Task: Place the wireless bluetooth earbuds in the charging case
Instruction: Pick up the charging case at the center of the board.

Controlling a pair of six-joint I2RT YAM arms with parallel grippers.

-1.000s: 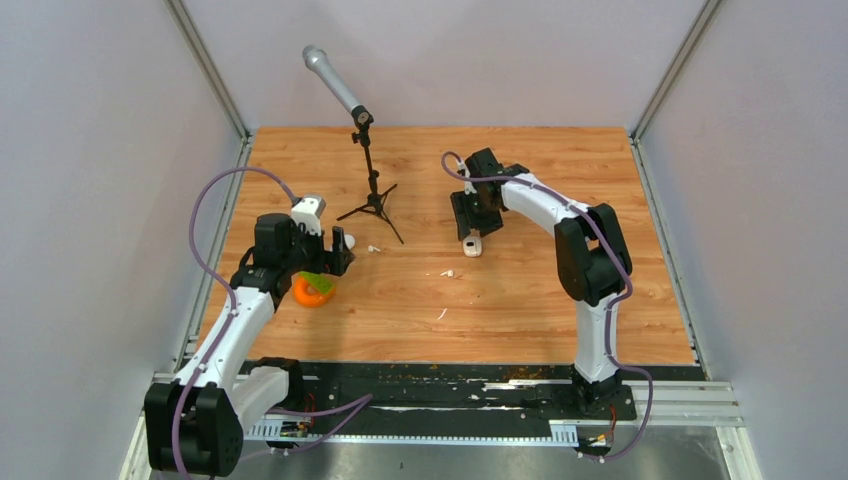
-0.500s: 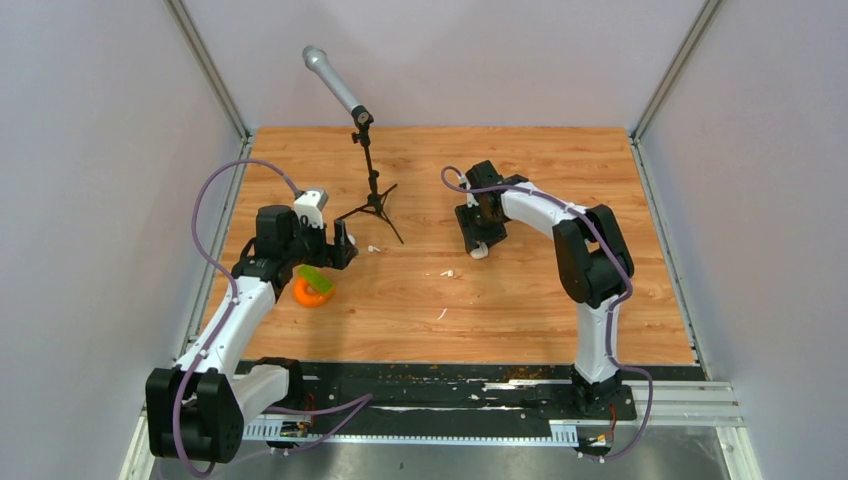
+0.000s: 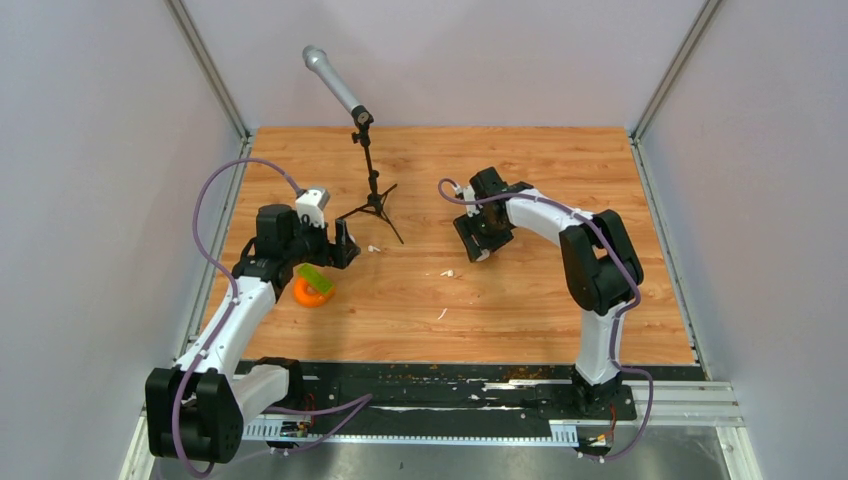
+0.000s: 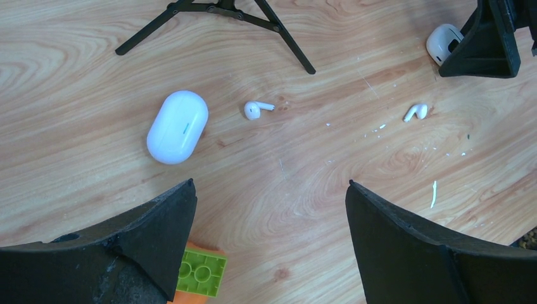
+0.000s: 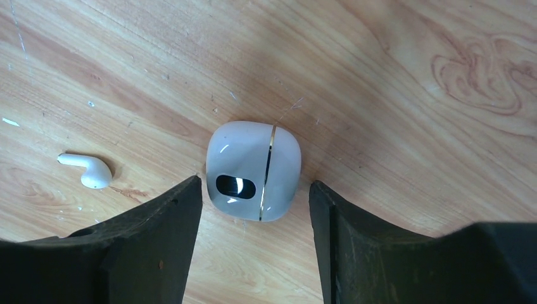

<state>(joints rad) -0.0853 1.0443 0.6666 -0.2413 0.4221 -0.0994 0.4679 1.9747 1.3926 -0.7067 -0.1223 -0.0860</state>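
Observation:
The charging case (image 4: pixel 178 126), a smooth white oval, lies closed on the wooden table, ahead and left of my left gripper (image 4: pixel 270 183), which is open, empty and above the table. One white earbud (image 4: pixel 256 109) lies just right of the case, and a second earbud (image 4: pixel 415 112) lies farther right. The earbuds also show in the top view (image 3: pixel 373 248) (image 3: pixel 449 273), where the left gripper (image 3: pixel 345 243) hides the case. My right gripper (image 5: pixel 254 182) is open, its tips on either side of a small white rounded square with a dark centre (image 5: pixel 253 170). The second earbud (image 5: pixel 85 170) lies to its left.
A microphone on a black tripod stand (image 3: pixel 370 170) stands behind the left gripper. A green brick on an orange ring (image 3: pixel 314 285) sits close under the left arm. A thin white sliver (image 4: pixel 434 193) and small crumbs lie mid-table. Grey walls (image 3: pixel 120 150) enclose the table.
My right gripper has turned and come down nearer, so it now straddles the white rounded square. My left gripper shifted slightly right over the case, then held still.

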